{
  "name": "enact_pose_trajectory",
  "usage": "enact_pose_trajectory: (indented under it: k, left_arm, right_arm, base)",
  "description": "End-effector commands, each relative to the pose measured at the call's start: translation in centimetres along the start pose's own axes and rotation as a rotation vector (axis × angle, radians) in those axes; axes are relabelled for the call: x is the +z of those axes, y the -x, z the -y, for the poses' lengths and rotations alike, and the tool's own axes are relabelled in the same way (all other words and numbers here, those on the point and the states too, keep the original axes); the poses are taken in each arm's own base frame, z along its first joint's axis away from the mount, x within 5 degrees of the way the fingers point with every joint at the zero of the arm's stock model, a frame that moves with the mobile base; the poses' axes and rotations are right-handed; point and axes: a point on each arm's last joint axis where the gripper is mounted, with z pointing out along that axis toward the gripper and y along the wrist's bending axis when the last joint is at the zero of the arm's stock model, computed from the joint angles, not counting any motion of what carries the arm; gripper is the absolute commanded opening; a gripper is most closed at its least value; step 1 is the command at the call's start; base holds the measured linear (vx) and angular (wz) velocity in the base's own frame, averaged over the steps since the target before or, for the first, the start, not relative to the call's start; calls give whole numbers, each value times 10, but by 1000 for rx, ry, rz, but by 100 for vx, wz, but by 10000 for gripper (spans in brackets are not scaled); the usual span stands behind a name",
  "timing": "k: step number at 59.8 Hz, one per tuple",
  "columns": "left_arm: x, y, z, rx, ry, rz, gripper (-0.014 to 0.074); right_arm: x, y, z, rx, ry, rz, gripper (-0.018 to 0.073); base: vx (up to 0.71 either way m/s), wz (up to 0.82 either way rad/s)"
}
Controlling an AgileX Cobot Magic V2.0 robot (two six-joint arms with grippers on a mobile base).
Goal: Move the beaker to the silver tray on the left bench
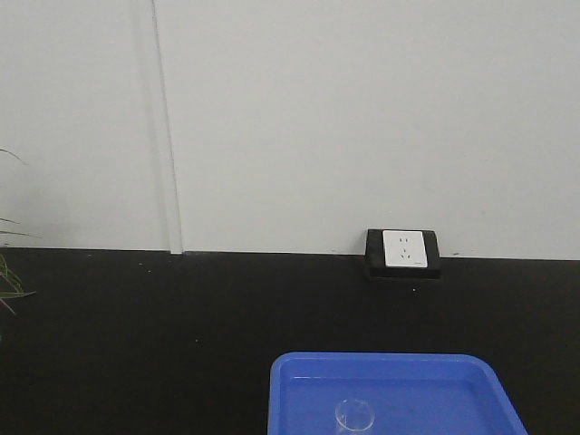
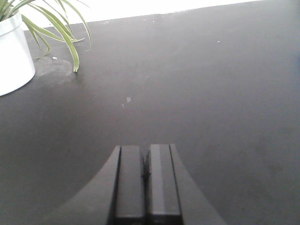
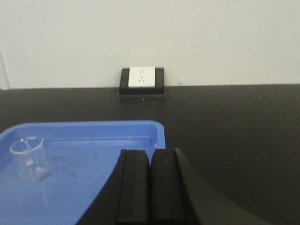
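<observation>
Standing in the bright blue plastic tray [image 3: 93,154], ahead-left of the closed right gripper [image 3: 150,157], the small clear beaker [image 3: 29,159] is bottom-cropped in front view; only the left-wrist view shows the closed left gripper [image 2: 146,154].

A white wall [image 1: 362,109] backs the matte black counter [image 1: 136,344]; a socket box [image 1: 403,250] sits at one o'clock, a plant [image 2: 14,51] at ten.

You're looking at lab bench setting. Signs:
- matte black surface [image 1: 136,344] running along plain white wall [image 1: 362,109]
- small clear beaker [image 3: 29,159] standing inside bright blue plastic tray [image 1: 426,394]
- white power socket [image 1: 403,252] in black housing where surface meets wall
- green plant in white pot [image 2: 14,51] at surface's far left
</observation>
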Motion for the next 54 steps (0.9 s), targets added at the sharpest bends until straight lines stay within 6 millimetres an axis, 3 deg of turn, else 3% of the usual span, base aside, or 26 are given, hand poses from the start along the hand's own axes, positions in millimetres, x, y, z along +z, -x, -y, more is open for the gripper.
enact_pose_trajectory:
  k: [1, 10, 16, 31, 36, 54]
  left_arm:
    - [2, 1, 1, -3, -5, 73, 1]
    - [2, 1, 1, -3, -5, 65, 1]
    - [2, 1, 1, -3, -5, 66, 1]
    - [2, 1, 1, -3, -5, 66, 1]
    - [2, 1, 1, -3, -5, 66, 1]
    - [2, 1, 1, -3, -5, 66, 1]
  right_arm:
    - [-2, 14, -2, -14, 20, 175, -11]
    - [-2, 32, -4, 11, 38, 273, -11]
    - [0, 54, -5, 12, 36, 264, -11]
    - [34, 107, -9, 11, 26, 157, -11]
    - [52, 107, -9, 11, 21, 86, -11]
    - [104, 77, -8, 14, 14, -120, -1]
  base:
    - [0, 0]
    - [0, 0]
    - [0, 0]
    - [0, 0]
    - [0, 0]
    - [0, 0]
